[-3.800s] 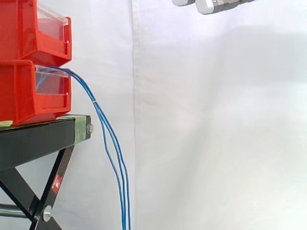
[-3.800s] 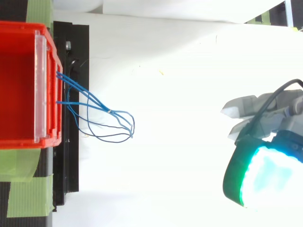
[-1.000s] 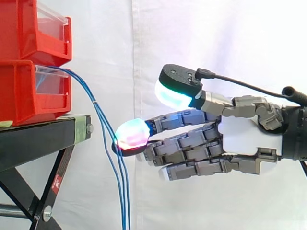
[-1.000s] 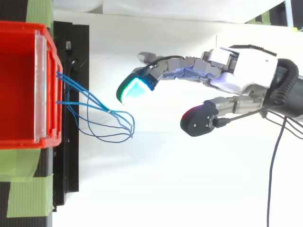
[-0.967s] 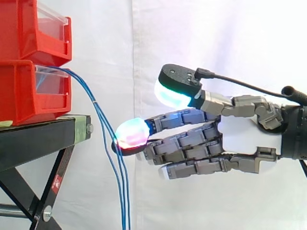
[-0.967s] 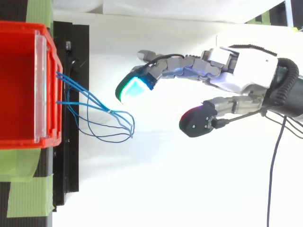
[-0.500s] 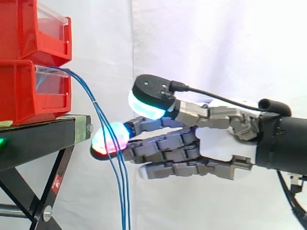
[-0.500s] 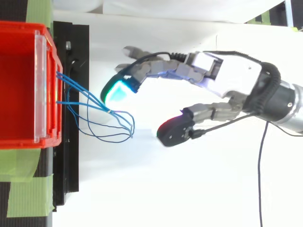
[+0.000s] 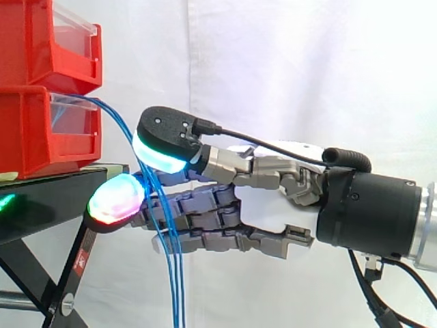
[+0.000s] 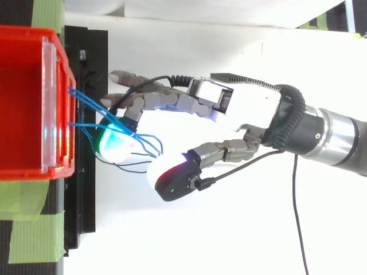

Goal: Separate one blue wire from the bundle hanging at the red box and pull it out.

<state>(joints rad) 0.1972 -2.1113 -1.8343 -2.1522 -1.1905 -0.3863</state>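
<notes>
Hand (image 9: 272, 212) has been advanced into blue wire bundle (image 9: 177, 287) at lower red bin (image 9: 27, 130); fingers unclenched, nothing gripped yet, so sep. is next.

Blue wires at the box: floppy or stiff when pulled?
Probably floppy: the wires droop from the red box in a slack curve, then hang straight down. Likely thin and light, so they may slip between the fingers. Seen from above they cross, so one may drag others.

A black stand (image 9: 54, 195) carries the lower red bin (image 9: 27, 137), set slightly back from its right edge in the side view. The upper red bin (image 9: 27, 41) is stacked on it. Green tape (image 10: 34, 238) is stuck along the stand's top.
</notes>
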